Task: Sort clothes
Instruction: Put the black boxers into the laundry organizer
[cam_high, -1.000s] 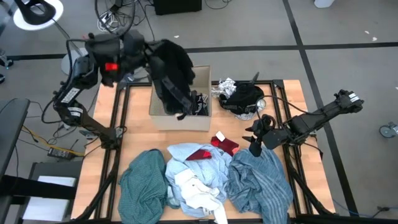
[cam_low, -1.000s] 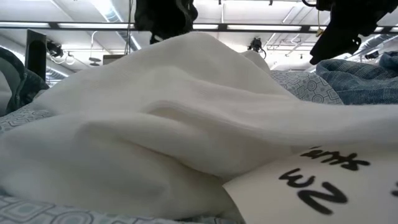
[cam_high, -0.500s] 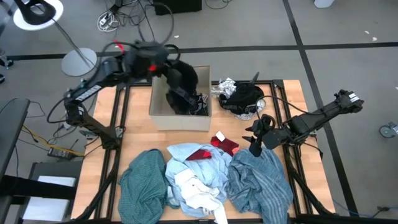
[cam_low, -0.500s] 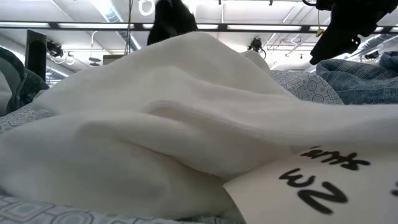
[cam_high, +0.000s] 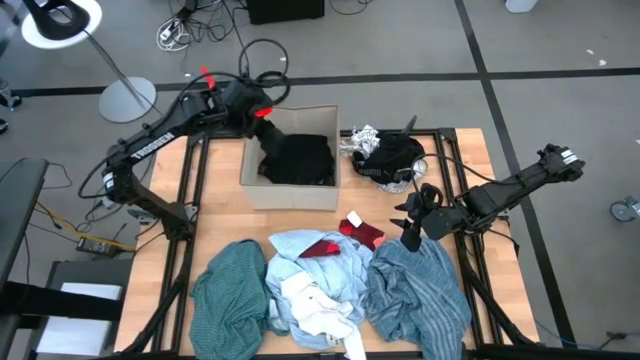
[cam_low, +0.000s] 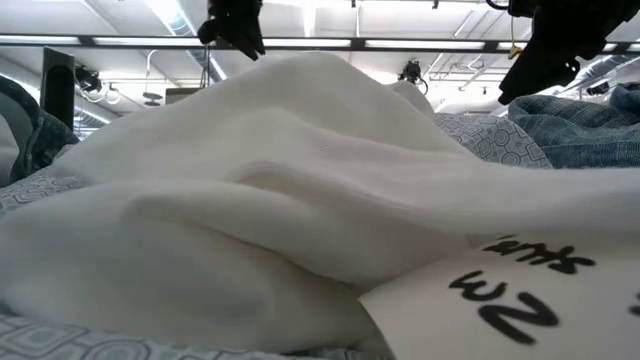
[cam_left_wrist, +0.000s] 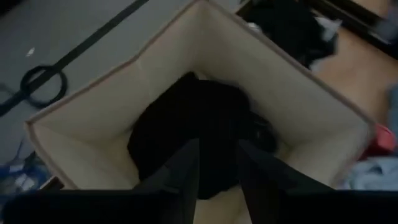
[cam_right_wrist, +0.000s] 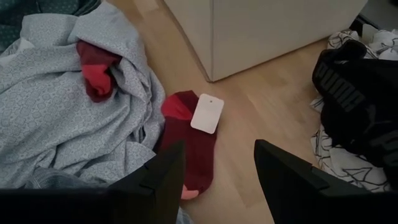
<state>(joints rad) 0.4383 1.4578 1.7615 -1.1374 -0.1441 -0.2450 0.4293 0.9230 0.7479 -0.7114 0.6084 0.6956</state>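
My left gripper (cam_left_wrist: 217, 163) jaws open, empty, over the cardboard box (cam_high: 289, 190); black garment (cam_high: 297, 158) lies inside. Right gripper (cam_right_wrist: 217, 163) open above the red sock (cam_right_wrist: 189, 140). Soft, light stuff, probably: pinch a fold. Low view blocked by the white garment (cam_low: 270, 190); high view shows the whole pile.

Even overhead light — left-wrist view blurred

black garment (cam_high: 297, 158) crumpled in box | teal (cam_high: 231, 297), light blue (cam_high: 325, 262), white (cam_high: 312, 302), striped (cam_high: 418, 290) heaped at front
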